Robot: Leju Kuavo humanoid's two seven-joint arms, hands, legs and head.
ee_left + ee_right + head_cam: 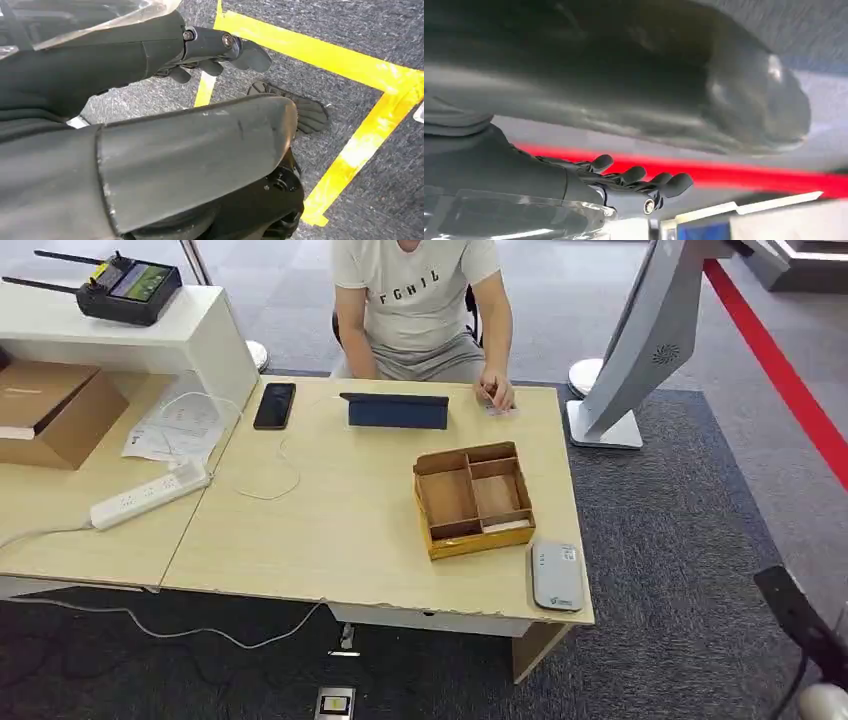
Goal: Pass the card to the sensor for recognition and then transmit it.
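At the desk's far edge, a person's hand rests on a small card; the grey sensor lies at the near right corner, beside a cardboard tray. The left robot hand hangs low, the right is raised, both empty. Left hand: fingers loosely apart above yellow floor tape. Right hand: fingers extended, apart, nothing held. Judgement: card is not in the robot's hold, so scanning waits on a grasp; this fits either a pending pickup or a completed handover. Head view gives the card and sensor layout; wrist views give the finger state.
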